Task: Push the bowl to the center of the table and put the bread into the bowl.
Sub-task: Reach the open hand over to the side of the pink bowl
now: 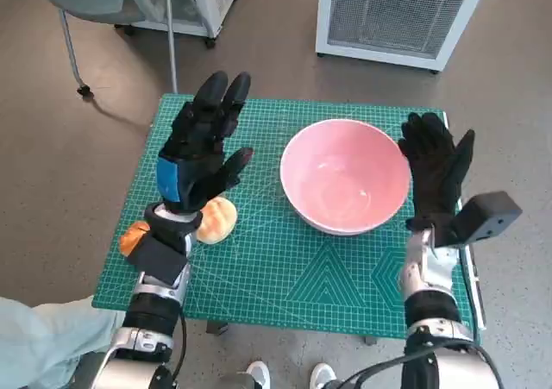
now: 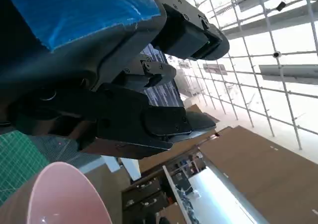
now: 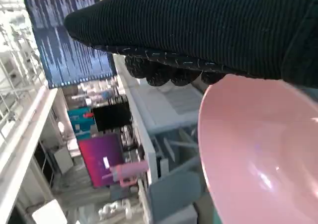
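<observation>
As the right hand (image 1: 438, 169) flanks the pink bowl (image 1: 345, 175) to push it, both hands hang open; the left hand (image 1: 203, 147) hovers over the bread roll (image 1: 216, 219).

Glossy smooth pink bowl (image 1: 345, 176); knitted cloth right hand (image 1: 437, 166); matt gridded mat (image 1: 285, 260)

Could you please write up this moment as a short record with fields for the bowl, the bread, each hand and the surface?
bowl: pink bowl, empty, upright, right of the mat's middle
bread: bread roll on the mat's left part, partly hidden under the left hand
left hand: left hand fingers spread, holding nothing
right hand: right hand open, beside the bowl's right rim; contact unclear
surface: green cutting mat over the table
</observation>
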`<state>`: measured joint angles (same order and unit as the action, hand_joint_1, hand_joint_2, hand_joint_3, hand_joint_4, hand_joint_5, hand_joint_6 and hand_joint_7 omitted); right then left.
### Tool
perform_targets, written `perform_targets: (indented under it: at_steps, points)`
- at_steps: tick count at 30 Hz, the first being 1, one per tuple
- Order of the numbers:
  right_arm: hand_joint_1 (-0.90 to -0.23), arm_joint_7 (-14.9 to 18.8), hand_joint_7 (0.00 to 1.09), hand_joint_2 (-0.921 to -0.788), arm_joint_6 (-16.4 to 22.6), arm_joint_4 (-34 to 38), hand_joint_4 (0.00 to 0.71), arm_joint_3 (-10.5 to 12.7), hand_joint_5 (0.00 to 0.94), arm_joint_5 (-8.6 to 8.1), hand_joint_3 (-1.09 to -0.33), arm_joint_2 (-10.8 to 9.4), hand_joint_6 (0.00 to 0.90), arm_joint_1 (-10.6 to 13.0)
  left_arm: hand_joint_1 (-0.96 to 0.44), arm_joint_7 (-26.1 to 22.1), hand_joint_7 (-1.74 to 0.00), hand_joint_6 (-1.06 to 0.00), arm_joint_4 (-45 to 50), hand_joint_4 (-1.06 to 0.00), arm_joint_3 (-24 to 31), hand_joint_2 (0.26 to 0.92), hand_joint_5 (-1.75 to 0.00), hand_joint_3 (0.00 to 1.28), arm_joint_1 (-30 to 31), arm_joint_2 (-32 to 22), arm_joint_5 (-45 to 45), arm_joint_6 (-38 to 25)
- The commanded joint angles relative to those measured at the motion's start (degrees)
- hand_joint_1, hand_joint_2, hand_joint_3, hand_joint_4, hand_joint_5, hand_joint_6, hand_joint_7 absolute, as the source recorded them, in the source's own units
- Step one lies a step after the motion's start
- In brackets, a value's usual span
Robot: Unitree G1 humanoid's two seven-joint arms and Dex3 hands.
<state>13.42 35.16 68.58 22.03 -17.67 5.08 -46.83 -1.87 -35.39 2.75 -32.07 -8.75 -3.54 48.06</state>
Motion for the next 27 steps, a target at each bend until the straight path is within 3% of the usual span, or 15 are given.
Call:
perform_targets:
  at_steps: [1, 14, 27]
  points:
    - [-0.478, -0.1, 0.46, -0.921, -1.8, 2.0, 0.257, 0.9, 0.004, -0.72, -0.823, -1.6, 0.11, -1.3, -0.28, 0.2, -0.03, -0.49, 1.8, -0.36, 0.4, 0.921, 0.0, 0.25, 1.0, -0.3, 0.3, -1.0]
    - [-0.486, -0.8, 0.44, -0.921, -3.6, 3.4, 0.273, 0.9, 0.008, -0.34, -0.809, -4.1, 0.145, -4.5, -0.28, 0.4, -0.03, -0.5, 3.8, -0.36, 1.3, 0.921, 0.0, 0.25, 2.3, -0.3, 0.6, -2.1]
    - [-0.476, 0.1, 0.42, -0.921, -4.6, 4.1, 0.257, -0.2, 0.004, 1.0, -0.81, -4.5, 0.134, -4.3, -0.29, 0.7, -0.03, -0.5, 3.5, -0.36, 1.5, 0.921, 0.0, 0.25, 2.3, -0.3, 0.3, -2.1]
